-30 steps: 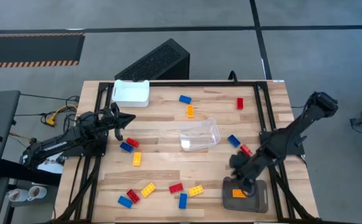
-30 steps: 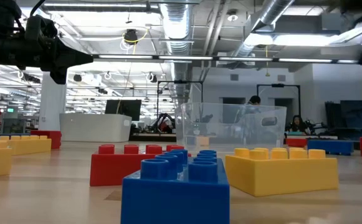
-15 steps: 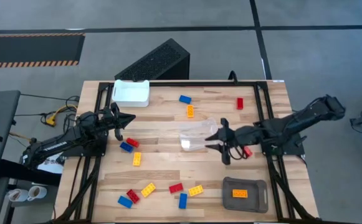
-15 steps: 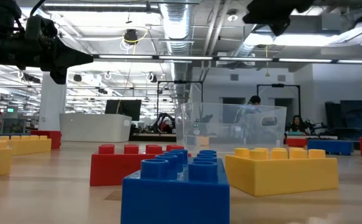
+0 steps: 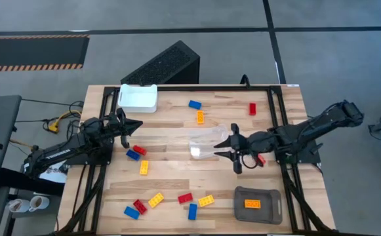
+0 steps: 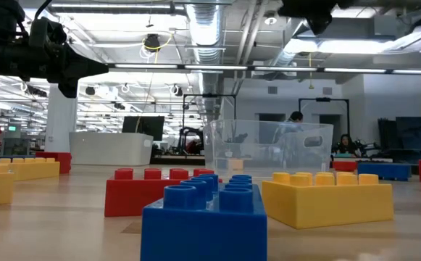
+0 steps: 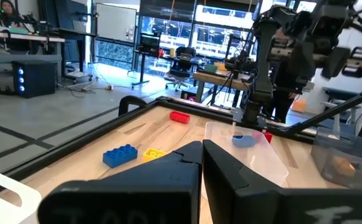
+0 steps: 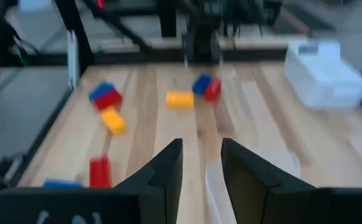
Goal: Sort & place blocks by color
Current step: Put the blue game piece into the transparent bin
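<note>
Right pincer: your right pincer (image 5: 232,145) hangs over the middle of the counter (image 5: 170,190), just beside the clear tub (image 5: 210,143); fingers (image 8: 168,171) slightly spread, nothing between them.
Left pincer: your left pincer (image 5: 138,124) waits at the counter's left edge, pressed together and empty.
Blocks: your blocks (image 5: 167,200) lie scattered on the counter, a cluster along the near edge, others toward the far side.
Grey tray: grey tray (image 5: 239,206) at the near right holds one orange block (image 5: 252,204).
White bin: white bin (image 5: 138,97) sits at the far left corner.

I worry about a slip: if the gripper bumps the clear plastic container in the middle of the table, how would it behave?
The clear container looks thin-walled and nearly empty, so probably light; a push would likely slide it on the smooth wooden table. Its walls may flex rather than break.
</note>
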Robot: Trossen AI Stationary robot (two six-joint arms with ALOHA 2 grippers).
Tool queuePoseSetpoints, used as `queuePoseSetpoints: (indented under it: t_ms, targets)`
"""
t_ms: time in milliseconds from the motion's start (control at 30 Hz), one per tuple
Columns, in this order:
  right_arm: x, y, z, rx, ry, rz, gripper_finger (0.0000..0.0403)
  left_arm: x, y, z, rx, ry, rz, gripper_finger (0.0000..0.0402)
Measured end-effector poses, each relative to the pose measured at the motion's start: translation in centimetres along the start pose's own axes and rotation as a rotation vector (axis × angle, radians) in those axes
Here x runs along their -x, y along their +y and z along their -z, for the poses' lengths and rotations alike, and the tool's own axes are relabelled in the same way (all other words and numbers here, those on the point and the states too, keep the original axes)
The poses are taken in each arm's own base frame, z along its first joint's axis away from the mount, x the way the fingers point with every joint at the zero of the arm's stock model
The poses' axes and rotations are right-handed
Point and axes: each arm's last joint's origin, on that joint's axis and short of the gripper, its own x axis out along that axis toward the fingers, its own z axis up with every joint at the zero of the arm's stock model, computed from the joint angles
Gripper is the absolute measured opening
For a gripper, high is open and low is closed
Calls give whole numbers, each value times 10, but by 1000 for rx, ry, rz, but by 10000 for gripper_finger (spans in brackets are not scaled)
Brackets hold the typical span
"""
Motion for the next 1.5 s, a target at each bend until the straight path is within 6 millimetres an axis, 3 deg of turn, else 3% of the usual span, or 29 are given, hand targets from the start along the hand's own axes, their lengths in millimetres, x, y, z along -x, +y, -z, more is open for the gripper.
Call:
queuePoseSetpoints:
  t_ms: [267, 400, 567, 733, 833, 967, 1133, 1233, 1500]
  targets:
    - [16, -2, -20, 101, -182, -88, 129, 0, -1, -9, 99, -92, -8, 0]
    - [27, -21, -13, 78, -197, -25, 128, 0, 1, -9, 179, -105, -50, 0]
    - [34, -48, 9, -3, -232, 16, 128, 1, 2, -9, 312, -128, -84, 0]
    - [37, -64, 27, -43, -308, 9, 128, 6, -11, -37, 263, -257, 176, 0]
    - [37, -67, 27, -56, -343, 12, 127, 9, -16, -59, 212, -269, 174, 0]
    - [37, -71, 26, -61, -358, 35, 127, -1, -16, -66, 202, -91, 38, 0]
    - [37, -74, 26, -65, -352, 47, 127, -28, -23, -70, 150, 69, 19, 0]
    - [37, -74, 28, -66, -337, 47, 127, -42, -27, -68, 132, 262, -56, 0]
    - [35, -69, 32, -67, -293, 23, 127, -60, -47, -67, 106, 677, -235, 0]
